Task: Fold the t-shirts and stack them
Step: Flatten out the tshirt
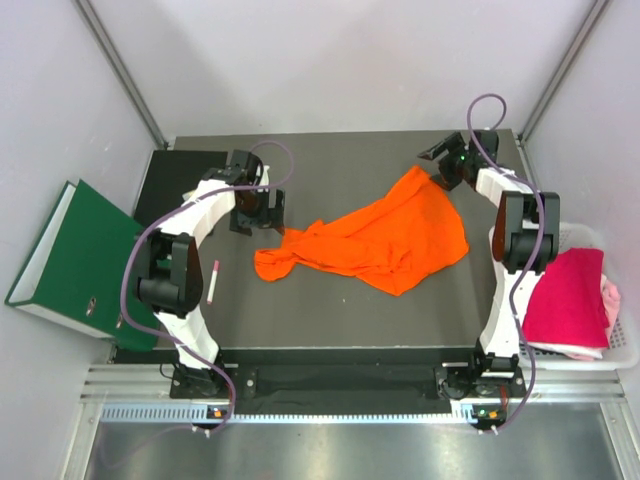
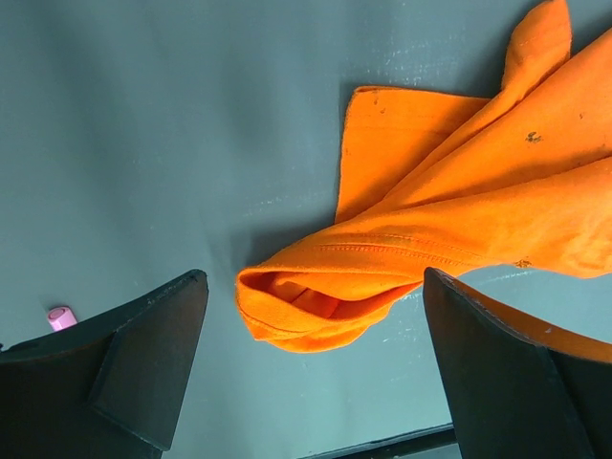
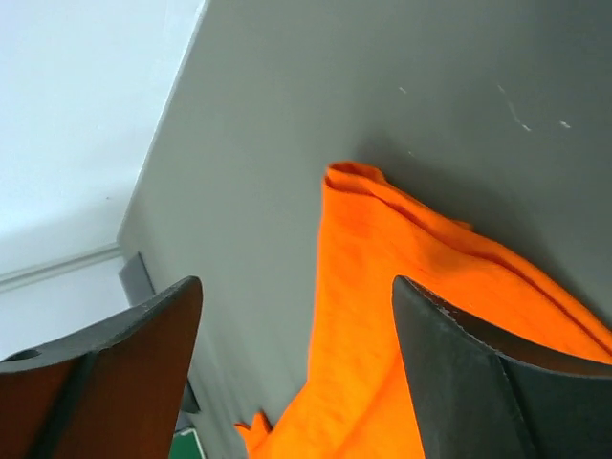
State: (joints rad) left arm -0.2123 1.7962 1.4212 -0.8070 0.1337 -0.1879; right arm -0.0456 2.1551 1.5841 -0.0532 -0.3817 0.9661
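Currently, my left fingers (image 2: 143, 363) are apart, hovering over the bunched left end of the orange t-shirt (image 1: 375, 240), which lies crumpled at the counter (image 1: 350, 320) centre. My right fingers (image 3: 478, 373) are apart over its upper-right corner.

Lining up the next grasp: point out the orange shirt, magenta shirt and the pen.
orange shirt (image 1: 385, 240), top view, middle of the body.
magenta shirt (image 1: 565, 297), top view, middle of the cloth.
pen (image 1: 214, 281), top view, mid-barrel.
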